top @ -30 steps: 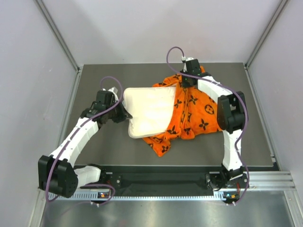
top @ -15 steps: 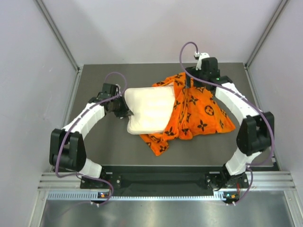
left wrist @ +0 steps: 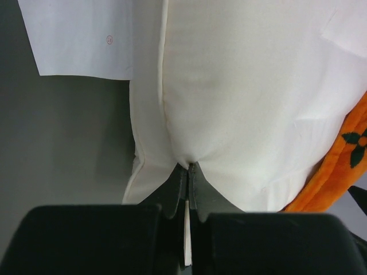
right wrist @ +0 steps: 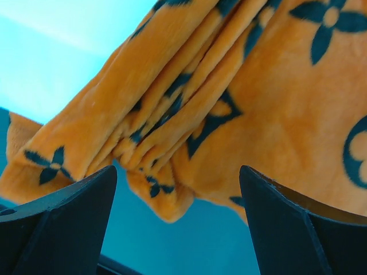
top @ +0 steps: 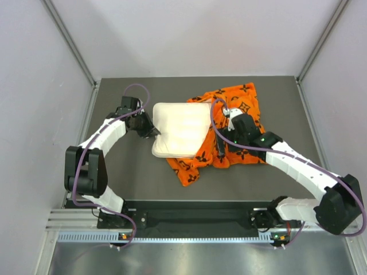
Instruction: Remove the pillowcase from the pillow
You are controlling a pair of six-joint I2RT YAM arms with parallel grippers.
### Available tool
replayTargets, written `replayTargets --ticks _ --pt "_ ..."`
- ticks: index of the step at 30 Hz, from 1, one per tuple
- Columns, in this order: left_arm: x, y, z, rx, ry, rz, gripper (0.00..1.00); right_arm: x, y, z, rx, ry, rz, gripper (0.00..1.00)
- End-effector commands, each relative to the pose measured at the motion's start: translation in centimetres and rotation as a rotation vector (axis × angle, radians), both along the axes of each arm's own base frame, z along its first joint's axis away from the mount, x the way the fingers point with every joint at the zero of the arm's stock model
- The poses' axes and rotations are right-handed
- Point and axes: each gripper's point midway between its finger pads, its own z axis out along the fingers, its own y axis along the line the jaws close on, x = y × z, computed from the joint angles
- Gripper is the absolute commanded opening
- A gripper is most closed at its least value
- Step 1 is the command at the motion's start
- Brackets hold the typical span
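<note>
Left end effector (top: 155,132) is clamped on the left seam of the pillow (top: 179,129); the left wrist view shows its two dark fingers (left wrist: 179,189) pressed together on a puckered bit of the cream fabric, the left end effector (left wrist: 188,169) biting right at the edge. The pillow (left wrist: 241,97) is a flat, softly padded rectangle with faint ribbing across its top and a plain stitched border. It lies near the middle of the counter (top: 126,172), mostly bare. Its right edge meets the pillowcase (top: 241,103), and whether that edge is tucked inside the cover cannot be told.

The pillowcase is plush orange cloth printed with black flowers and circles, crumpled in loose folds to the right of the pillow, with one flap sticking out from beneath the pillow's near edge. A strip of the orange pillowcase (left wrist: 338,172) also shows at the right of the left wrist view.

The right end effector (top: 219,152) hangs over the bunched cloth beside the pillow's right edge. In its own view the right end effector (right wrist: 178,172) has its fingers spread wide, holding nothing, with pleated folds of the pillowcase (right wrist: 275,114) between and beyond them.

The counter is a matt dark grey sheet. Pale walls enclose it, and a ribbed metal rail (top: 321,220) runs along the near edge.
</note>
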Motion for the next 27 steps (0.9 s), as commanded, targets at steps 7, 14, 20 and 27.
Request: replayTargets --ticks 7,14,20,27 --pt "2.3 -0.4 2.1 -0.052 -0.134 0.018 0.00 -0.7 -0.6 -2.8 -0.029 0.015 -0.103 0.86" --pt "1.7 0.3 2.3 -0.051 -0.145 0.027 0.00 0.9 -0.3 -5.4 -0.100 0.037 -0.096 0.72" --pt "1.4 0.9 2.2 -0.060 -0.142 0.031 0.00 1.9 -0.7 -6.3 -0.140 0.049 -0.127 0.23" --pt "1.6 1.5 2.5 -0.064 -0.150 0.025 0.00 2.7 -3.3 -5.4 -0.142 0.022 -0.198 0.00"
